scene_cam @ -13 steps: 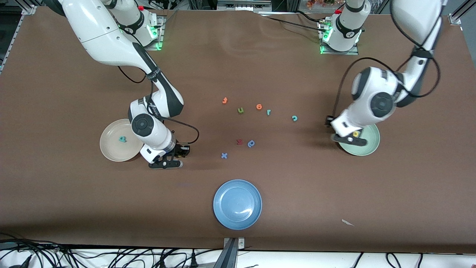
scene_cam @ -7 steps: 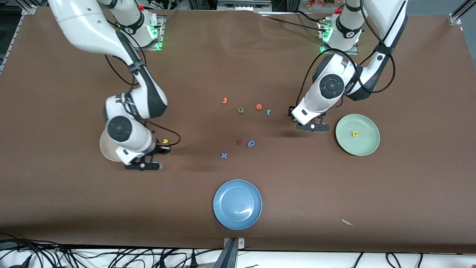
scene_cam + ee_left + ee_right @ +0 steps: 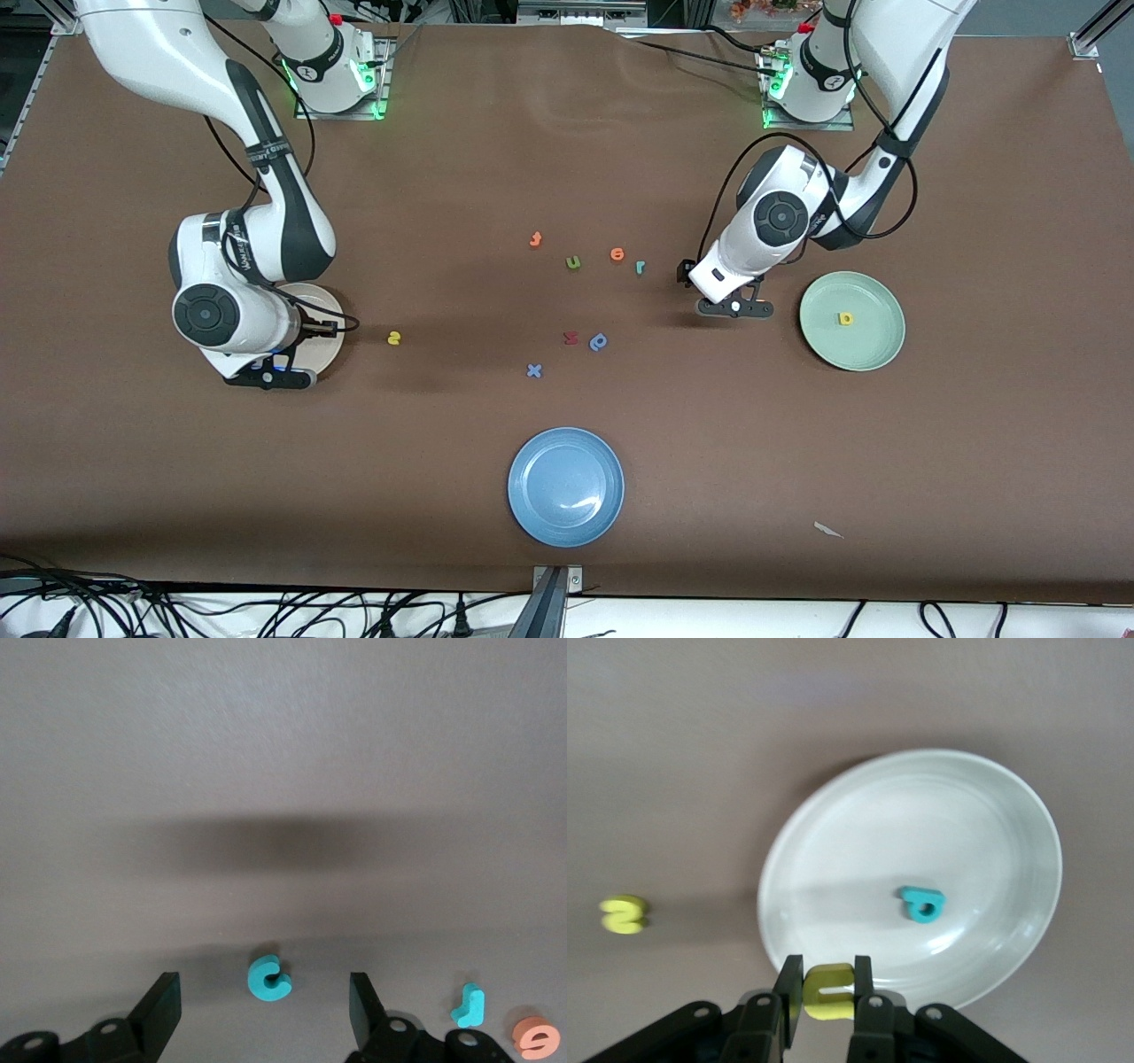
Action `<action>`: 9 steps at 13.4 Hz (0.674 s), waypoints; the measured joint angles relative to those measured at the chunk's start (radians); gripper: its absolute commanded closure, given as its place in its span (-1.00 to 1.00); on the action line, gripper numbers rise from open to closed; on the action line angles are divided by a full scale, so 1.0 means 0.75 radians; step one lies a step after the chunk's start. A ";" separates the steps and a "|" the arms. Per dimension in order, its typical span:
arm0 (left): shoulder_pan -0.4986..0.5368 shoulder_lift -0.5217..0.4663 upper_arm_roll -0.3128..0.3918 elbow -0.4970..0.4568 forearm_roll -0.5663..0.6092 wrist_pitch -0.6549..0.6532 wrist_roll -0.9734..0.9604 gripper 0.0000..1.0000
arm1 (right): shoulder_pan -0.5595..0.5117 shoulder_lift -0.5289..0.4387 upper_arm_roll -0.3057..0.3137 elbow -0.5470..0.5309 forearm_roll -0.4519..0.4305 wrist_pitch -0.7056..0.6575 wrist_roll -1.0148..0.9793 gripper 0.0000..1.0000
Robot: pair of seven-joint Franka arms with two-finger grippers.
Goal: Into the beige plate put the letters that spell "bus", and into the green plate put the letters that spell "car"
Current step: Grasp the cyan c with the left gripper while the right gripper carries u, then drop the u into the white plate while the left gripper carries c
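Round blue plate (image 3: 566, 486) near the desk's camera-side edge; mid-desk, foam orange "t" (image 3: 535, 238), orange "e" (image 3: 617, 254), green "u" (image 3: 573, 262), red letter (image 3: 570, 338), blue "p" (image 3: 599, 341), blue "x" (image 3: 533, 370).

Matt brown table covering (image 3: 567, 159), glossy smooth beige plate (image 3: 992, 815) and blue plate (image 3: 566, 486), matt foam-like teal "c" (image 3: 267, 978).

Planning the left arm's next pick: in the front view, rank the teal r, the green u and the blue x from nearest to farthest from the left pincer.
Left pincer, open, over the teal c.
1. Teal r, toward the table's middle.
2. Green u, past the orange letter.
3. Blue x, nearer the front camera.
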 measured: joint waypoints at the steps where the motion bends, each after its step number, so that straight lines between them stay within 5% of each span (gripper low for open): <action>1: -0.012 0.010 0.000 -0.004 0.006 0.005 0.000 -0.80 | 0.000 0.000 -0.011 -0.023 0.003 0.011 -0.009 0.66; 4: -0.023 0.036 0.000 -0.036 0.092 0.064 -0.001 -0.69 | 0.000 -0.001 -0.028 -0.102 0.004 0.106 -0.013 0.63; 6: -0.023 0.046 0.001 -0.050 0.095 0.085 -0.001 -0.15 | 0.000 -0.001 -0.037 -0.133 0.004 0.147 -0.016 0.50; 7: -0.023 0.049 0.001 -0.050 0.095 0.087 -0.001 0.05 | 0.000 -0.001 -0.039 -0.136 0.004 0.150 -0.017 0.20; 9: -0.023 0.051 0.001 -0.050 0.095 0.088 -0.001 0.14 | 0.000 -0.002 -0.041 -0.136 0.004 0.151 -0.018 -0.99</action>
